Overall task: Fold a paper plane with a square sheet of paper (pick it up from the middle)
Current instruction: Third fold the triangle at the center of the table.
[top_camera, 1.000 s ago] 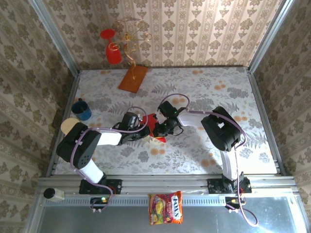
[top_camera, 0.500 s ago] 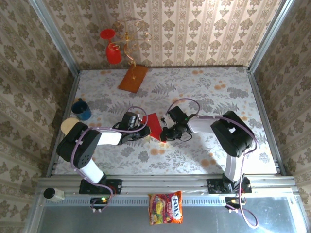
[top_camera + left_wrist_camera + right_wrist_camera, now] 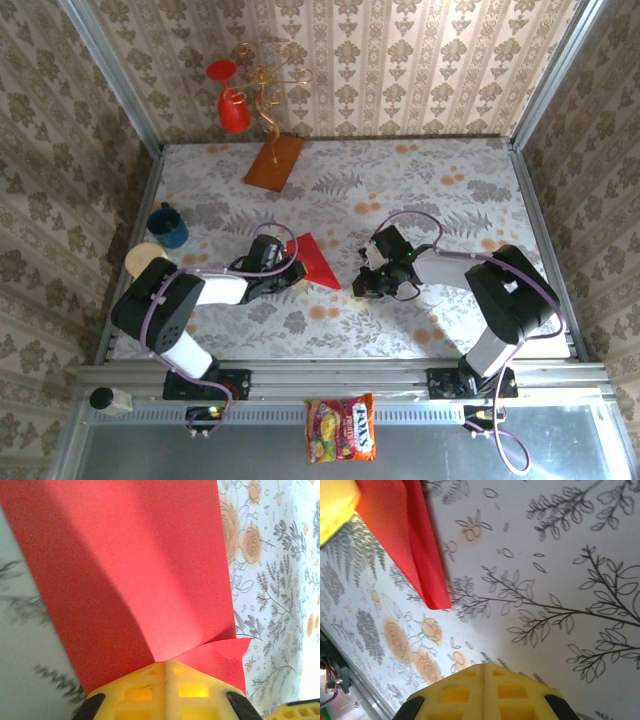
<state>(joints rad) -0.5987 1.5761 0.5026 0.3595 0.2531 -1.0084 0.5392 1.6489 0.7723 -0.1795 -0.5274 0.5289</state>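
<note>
The left arm runs from its base at the near edge of the floral-patterned tabletop up to an elbow over the near-left corner. Its forearm then reaches low towards the middle. The left gripper has its yellow fingers pressed together, pinching the thin bright red paper sheet. In the left wrist view the pads meet on a gathered edge, and the red paper sheet fans away from them with a small flap turned up beside the pinch.

The sheet sits about midway across the tabletop, nearer the near edge. It is already creased into a wedge whose point aims at the near-right corner.

The right gripper hangs just right of that point, apart from it, pressed shut on nothing. Its arm comes in from an elbow over the near-right part of the tabletop. From the right wrist, the right gripper faces the sheet's free tip across bare tabletop.

The folding looks part done, with one side anchored. The next crease probably needs the right gripper to close the gap and press or take the free flap while the left keeps the sheet from sliding.
</note>
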